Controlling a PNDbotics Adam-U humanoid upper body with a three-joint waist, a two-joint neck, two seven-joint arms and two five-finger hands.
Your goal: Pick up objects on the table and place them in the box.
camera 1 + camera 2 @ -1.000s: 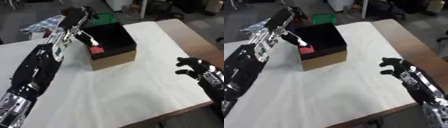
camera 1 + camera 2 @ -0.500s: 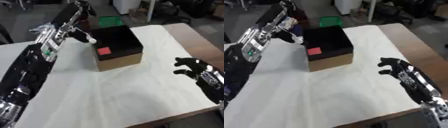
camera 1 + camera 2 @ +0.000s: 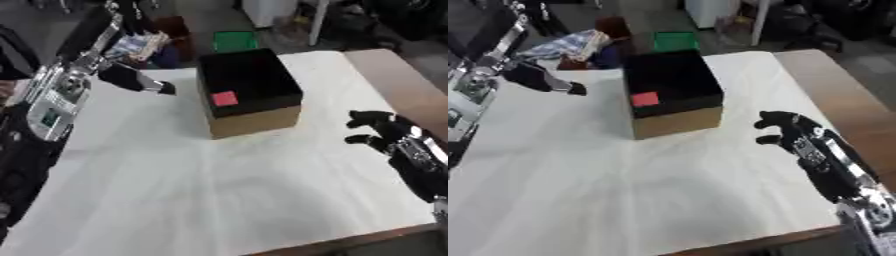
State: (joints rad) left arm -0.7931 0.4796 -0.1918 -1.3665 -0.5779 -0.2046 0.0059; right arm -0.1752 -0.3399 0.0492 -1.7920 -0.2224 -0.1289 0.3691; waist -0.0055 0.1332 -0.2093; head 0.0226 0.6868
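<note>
Step in hand: the placing looks finished; the red object [image 3: 225, 98] lies inside the box [image 3: 255, 120], near its front wall, and no hand touches it.
Box: a cardboard box with a dark inside, standing open on the white table cover [image 3: 219, 190], toward the far side.
Left hand: the left hand [image 3: 131, 79] hangs over the table to the left of the box, apart from it. It holds nothing; I cannot tell if its fingers are straight or curled.
Right hand: the right hand [image 3: 787, 131] hovers idle near the right edge of the table, right of the box, with the fingers spread and relaxed, holding nothing.
Other objects: I see no further loose object on the white cover; a green crate [image 3: 234, 40] stands beyond the table.
Next move: in my judgement, the hands should look for any object that remains and, if none is there, go to rest.
</note>
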